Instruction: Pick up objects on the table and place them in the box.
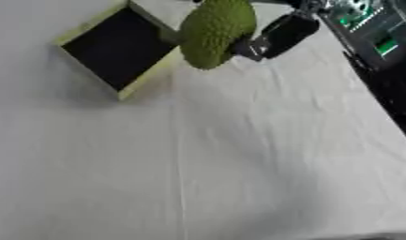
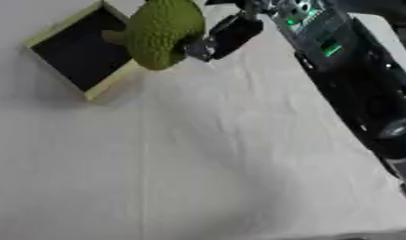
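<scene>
A green bumpy oval fruit hangs over the right rim of the box, partly covering that rim. The box is a shallow square tray with a pale yellow-green rim and a black inside, lying askew at the upper left. My right hand comes in from the upper right. Its black palm sits against the fruit's right side, and its fingers are hidden behind the fruit. I see nothing inside the box. My left hand shows in no view.
A white cloth covers the table. The table's right edge runs diagonally down to the right. Over the table is my dark right arm with green lights.
</scene>
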Tool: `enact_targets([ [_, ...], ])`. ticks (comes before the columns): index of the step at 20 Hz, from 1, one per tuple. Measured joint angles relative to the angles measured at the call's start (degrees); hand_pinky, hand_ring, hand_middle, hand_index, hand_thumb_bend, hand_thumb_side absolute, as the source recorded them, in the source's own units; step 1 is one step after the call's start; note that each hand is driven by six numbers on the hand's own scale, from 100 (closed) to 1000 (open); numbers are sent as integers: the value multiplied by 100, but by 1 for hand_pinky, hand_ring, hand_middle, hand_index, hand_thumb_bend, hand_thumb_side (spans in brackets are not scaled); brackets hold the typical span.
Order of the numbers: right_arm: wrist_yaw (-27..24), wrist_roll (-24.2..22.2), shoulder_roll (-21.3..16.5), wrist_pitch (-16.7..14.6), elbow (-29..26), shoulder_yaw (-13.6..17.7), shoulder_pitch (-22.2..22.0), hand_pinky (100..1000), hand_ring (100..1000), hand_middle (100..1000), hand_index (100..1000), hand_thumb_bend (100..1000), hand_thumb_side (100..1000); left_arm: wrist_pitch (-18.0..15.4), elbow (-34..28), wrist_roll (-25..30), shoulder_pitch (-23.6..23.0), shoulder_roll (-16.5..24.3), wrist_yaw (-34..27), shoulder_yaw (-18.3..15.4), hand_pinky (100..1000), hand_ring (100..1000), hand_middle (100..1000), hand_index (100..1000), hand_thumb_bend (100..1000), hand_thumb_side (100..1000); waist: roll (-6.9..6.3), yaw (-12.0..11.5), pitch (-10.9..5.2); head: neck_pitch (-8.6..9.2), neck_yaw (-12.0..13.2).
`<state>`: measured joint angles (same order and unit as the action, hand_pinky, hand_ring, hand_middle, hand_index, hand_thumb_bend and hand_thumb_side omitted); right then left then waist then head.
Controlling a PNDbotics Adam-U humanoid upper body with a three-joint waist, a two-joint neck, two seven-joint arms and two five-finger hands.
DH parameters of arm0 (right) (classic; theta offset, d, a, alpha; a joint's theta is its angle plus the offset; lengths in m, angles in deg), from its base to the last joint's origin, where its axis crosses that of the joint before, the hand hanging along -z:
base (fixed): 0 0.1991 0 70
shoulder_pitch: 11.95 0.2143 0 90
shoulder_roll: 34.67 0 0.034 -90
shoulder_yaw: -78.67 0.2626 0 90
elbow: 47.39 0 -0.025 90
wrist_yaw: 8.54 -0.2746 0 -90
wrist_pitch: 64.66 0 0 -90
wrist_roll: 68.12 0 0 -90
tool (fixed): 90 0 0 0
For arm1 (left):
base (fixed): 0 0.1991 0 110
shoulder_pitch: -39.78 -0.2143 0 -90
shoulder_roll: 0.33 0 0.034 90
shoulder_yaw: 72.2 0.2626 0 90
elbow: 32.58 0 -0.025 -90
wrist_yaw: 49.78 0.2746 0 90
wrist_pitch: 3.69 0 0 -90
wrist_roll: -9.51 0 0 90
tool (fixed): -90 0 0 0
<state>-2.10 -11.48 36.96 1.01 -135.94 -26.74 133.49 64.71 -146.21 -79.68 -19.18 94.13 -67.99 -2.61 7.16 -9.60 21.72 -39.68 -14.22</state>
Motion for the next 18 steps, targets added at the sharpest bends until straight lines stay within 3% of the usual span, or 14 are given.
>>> enact_targets([
  [9, 420, 153, 739, -442, 1344, 435, 866, 613, 792, 479, 694, 100, 133, 36, 0, 36, 223, -135, -73, 79, 589, 709, 602, 691, 100, 537, 51, -220, 98, 47, -303],
  [14, 1346, 735, 1232, -1224, 2773, 759, 1293, 597, 787, 480, 691, 100, 117, 60, 0, 80, 398, -219, -152, 137, 589, 710, 602, 691, 100, 541, 89, -392, 211, 114, -487],
  [18, 2050, 1273, 1481, -1630, 3359, 962, 1463, 607, 785, 480, 691, 100, 107, 77, -1, 129, 555, -293, -219, 192, 589, 709, 602, 691, 100, 539, 168, -590, 310, 184, -628],
])
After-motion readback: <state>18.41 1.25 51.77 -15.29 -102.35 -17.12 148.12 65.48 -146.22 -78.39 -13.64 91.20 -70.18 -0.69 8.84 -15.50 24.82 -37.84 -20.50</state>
